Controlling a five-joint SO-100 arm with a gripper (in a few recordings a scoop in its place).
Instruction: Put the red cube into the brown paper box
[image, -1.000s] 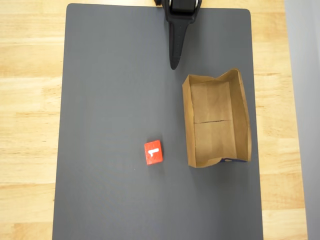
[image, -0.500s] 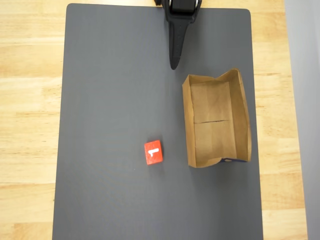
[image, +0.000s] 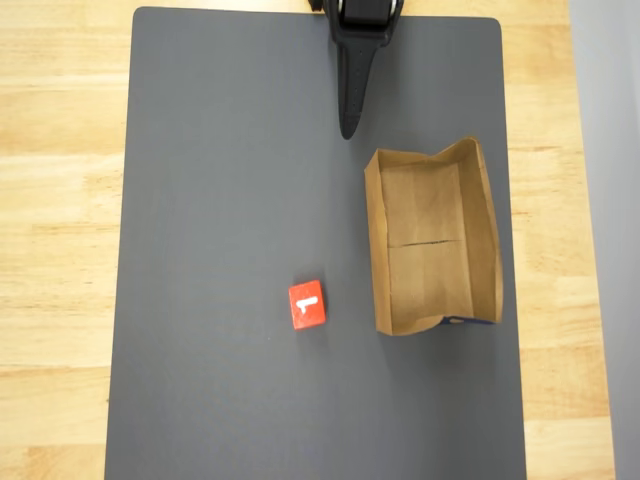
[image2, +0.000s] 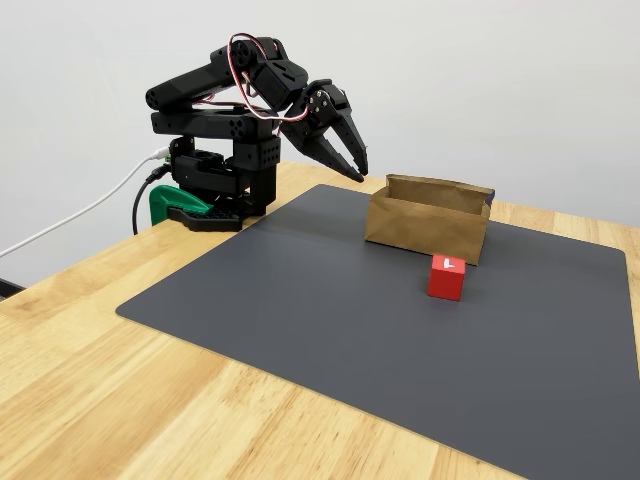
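The red cube (image: 307, 305) (image2: 447, 277) with a white mark on top rests on the dark grey mat, left of the brown paper box (image: 434, 236) in the overhead view. The box (image2: 430, 217) stands open-topped and empty, with a crease across its floor. My black gripper (image: 347, 128) (image2: 360, 173) hangs above the mat's far edge, folded back near the arm's base. Its fingertips meet in a point with nothing between them. It is well away from the cube and just beyond the box's far end.
The grey mat (image: 220, 200) covers most of the wooden table (image: 50, 200). The arm's base and green clamp (image2: 175, 203) sit at the table's edge, with cables trailing off to the left in the fixed view.
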